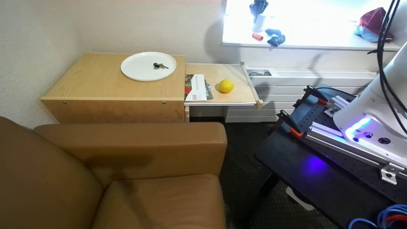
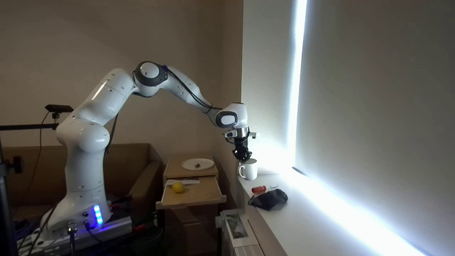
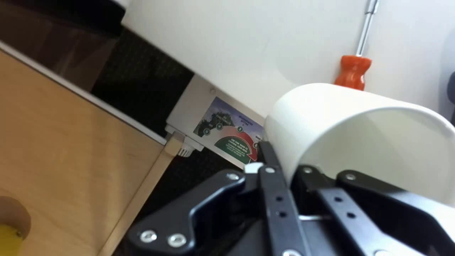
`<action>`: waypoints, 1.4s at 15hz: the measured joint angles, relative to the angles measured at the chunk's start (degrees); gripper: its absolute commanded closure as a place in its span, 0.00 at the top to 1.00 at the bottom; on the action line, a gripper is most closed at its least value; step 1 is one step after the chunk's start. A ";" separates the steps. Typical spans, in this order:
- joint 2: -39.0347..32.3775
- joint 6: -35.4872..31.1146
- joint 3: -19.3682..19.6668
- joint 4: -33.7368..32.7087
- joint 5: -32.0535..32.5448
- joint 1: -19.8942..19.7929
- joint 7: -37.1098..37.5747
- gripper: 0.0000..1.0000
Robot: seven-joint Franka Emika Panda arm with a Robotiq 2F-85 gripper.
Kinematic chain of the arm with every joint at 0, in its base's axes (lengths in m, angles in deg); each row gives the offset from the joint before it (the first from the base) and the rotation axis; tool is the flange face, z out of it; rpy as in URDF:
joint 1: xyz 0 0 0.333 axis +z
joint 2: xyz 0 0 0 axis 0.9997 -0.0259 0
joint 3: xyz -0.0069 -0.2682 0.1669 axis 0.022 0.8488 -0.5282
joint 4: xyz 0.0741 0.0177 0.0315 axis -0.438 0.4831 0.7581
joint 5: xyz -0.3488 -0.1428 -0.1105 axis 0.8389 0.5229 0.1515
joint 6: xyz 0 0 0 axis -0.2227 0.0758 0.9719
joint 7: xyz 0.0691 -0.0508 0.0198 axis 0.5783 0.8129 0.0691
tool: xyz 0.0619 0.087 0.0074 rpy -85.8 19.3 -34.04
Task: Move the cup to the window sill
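The white cup [image 2: 250,169] is held upright above the far end of the pale window sill [image 2: 284,227], near its front edge. In another exterior view the cup [image 1: 260,24] is washed out by glare over the sill [image 1: 311,37]. My gripper [image 2: 244,157] is above the cup on its handle side, pointing down. In the wrist view the gripper [image 3: 287,170] is shut on the wall of the cup [image 3: 320,110], one finger inside and one outside. The cup is empty. The sill [image 3: 231,42] lies beneath it; the base does not touch it.
A red-handled screwdriver [image 2: 258,189] and a dark cloth-like item [image 2: 269,200] lie on the sill close to the cup. Caps [image 1: 372,27] sit at the sill's end. A radiator [image 1: 305,76] stands below. A plate [image 1: 140,68] with keys is on the cabinet and a yellow ball [image 1: 226,86] is in its pulled-out drawer.
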 measured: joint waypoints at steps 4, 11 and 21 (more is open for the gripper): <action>-8.73 9.61 6.28 -11.42 -11.85 0.96 -0.04 0.01; -23.88 14.85 18.96 -19.90 -31.44 6.03 -0.04 0.01; -34.86 22.26 33.41 -22.00 -45.21 13.04 0.01 0.51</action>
